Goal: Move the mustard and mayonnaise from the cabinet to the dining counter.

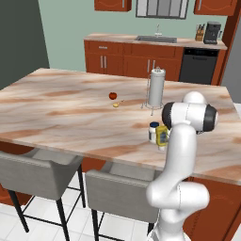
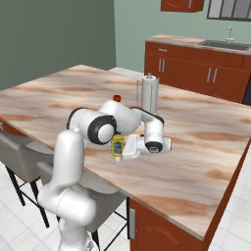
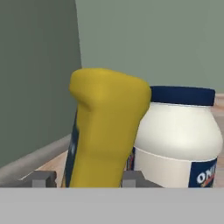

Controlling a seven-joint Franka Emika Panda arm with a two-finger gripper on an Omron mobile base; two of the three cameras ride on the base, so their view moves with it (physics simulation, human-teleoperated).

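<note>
Mustard point(image 3: 107, 131) fills the near centre of the hand view, a yellow squeeze bottle tilted slightly, with the mayonnaise point(image 3: 181, 140) just behind and beside it, its dark blue lid and a corner of label showing. Two grey fingertips point(image 3: 41, 178) sit low on either side of the mustard bottle, flanking it, though whether they press it or stand just clear cannot be told. From the left base view both containers stand on the dining counter point(image 1: 70, 108) near its front edge, the mayonnaise point(image 1: 153, 132) to the left of the mustard point(image 1: 162, 136), partly masked by the arm's elbow. That view also takes in a paper-towel roll point(image 1: 156, 87) and a small red fruit point(image 1: 113, 95) farther back. The right base view shows the mustard point(image 2: 117, 146) with the gripper point(image 2: 123, 148) reaching it from the side, the mayonnaise being hidden behind the arm.
</note>
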